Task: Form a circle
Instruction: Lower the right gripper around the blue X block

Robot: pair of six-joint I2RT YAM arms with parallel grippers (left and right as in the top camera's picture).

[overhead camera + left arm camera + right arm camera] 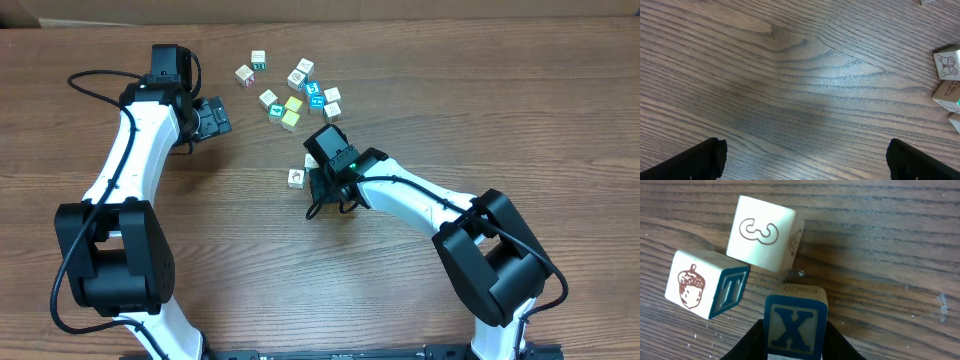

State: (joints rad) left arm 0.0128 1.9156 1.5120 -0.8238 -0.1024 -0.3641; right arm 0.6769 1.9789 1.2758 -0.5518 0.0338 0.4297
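Seemingly the circle (297,177) is only starting mid-desk (250,260): the right tool (795,347) is clamping an X block (796,322) beside two white blocks (760,232), the left tool (805,157) is hanging wide open and empty, and other blocks (293,103) are lying scattered.

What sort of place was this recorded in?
Probably a robot lab or data-collection bench: a left arm and right arm at a wood-grain table, toy letter cubes scattered on it, one X cube in the right fingers, and what looks like cardboard along the far edge.
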